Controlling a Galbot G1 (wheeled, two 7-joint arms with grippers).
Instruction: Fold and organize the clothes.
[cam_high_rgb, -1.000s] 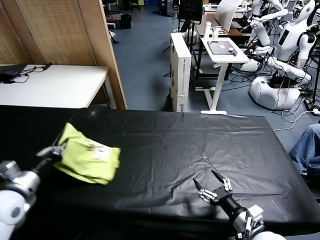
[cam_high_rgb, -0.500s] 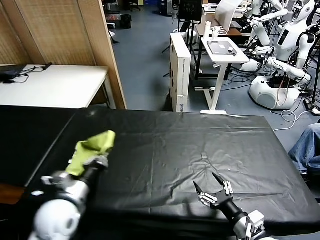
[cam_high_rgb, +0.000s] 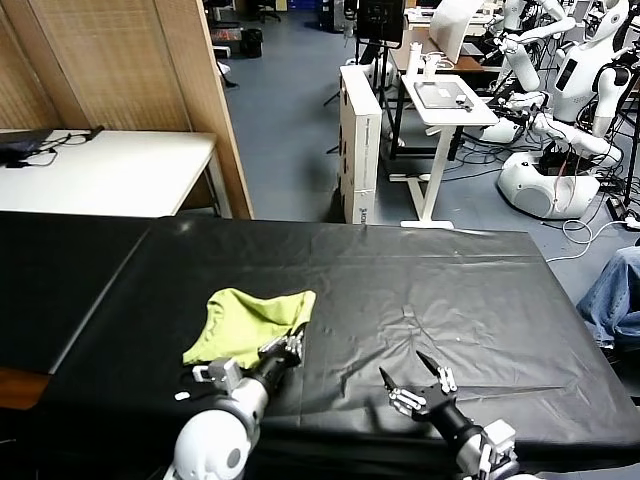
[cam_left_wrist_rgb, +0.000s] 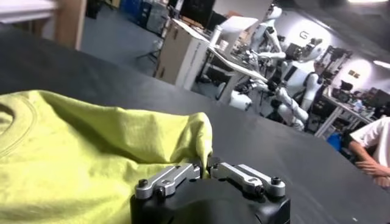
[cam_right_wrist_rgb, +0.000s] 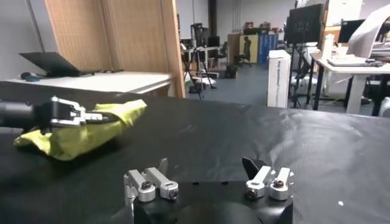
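The left tool (cam_high_rgb: 293, 343) pinches the bunched T-shirt (cam_high_rgb: 245, 322), apparently by its edge, on the black worktop (cam_high_rgb: 450, 280); the right tool (cam_high_rgb: 418, 380) waits wide open, empty. Neat folding remains.

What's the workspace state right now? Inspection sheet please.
Surface: black-covered table, sheet creased.
Job's things: lime T-shirt bunched on the table's left half, ribbed neck visible in the left wrist view.
Clutter: nothing seen on the black sheet.
Grippers: left pincer shut on the T-shirt's edge; right pincer open, low over the near edge, holding nothing.
Cables: loose cables on the floor at far right.
Surroundings: white side table, white desk, parked white robots.
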